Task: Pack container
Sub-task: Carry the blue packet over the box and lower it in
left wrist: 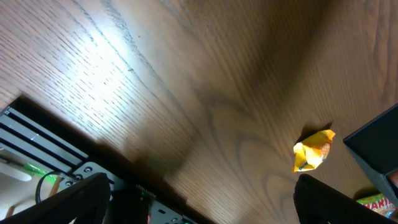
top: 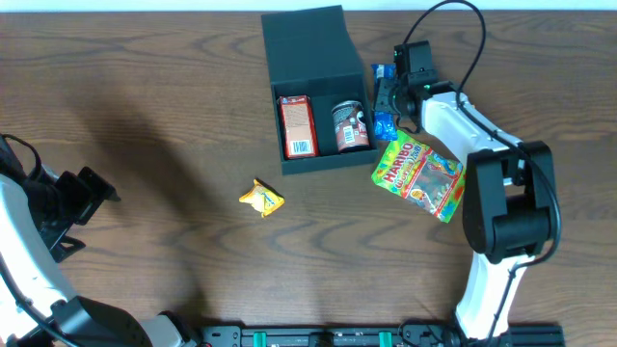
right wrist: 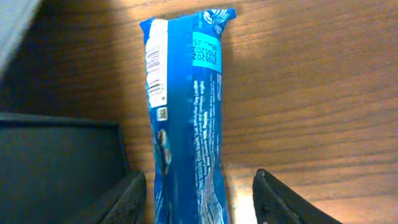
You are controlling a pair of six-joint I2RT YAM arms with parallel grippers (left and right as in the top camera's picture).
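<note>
The right gripper (right wrist: 200, 183) hung low over the blue packet (right wrist: 186, 112), its fingers apart on both sides of it, just right of the open container (top: 307, 53) at the far side of the table. If the fingers closed off-centre, the smooth packet could probably slip out or jam against the container wall. The left gripper (left wrist: 202, 186), also spread, hovered well apart at the left.

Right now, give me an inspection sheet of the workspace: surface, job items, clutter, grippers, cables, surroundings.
Surface: brown wooden table.
Job's things: container, lid open, holding red-and-white carton and dark can; blue packet, Haribo bag, yellow wrapper outside it.
Clutter: nothing seen.
Grippers: right gripper open, straddling the blue packet; left gripper open, empty, far left.
Cables: black cable looping over the right arm.
Surroundings: equipment rail along the near edge.
</note>
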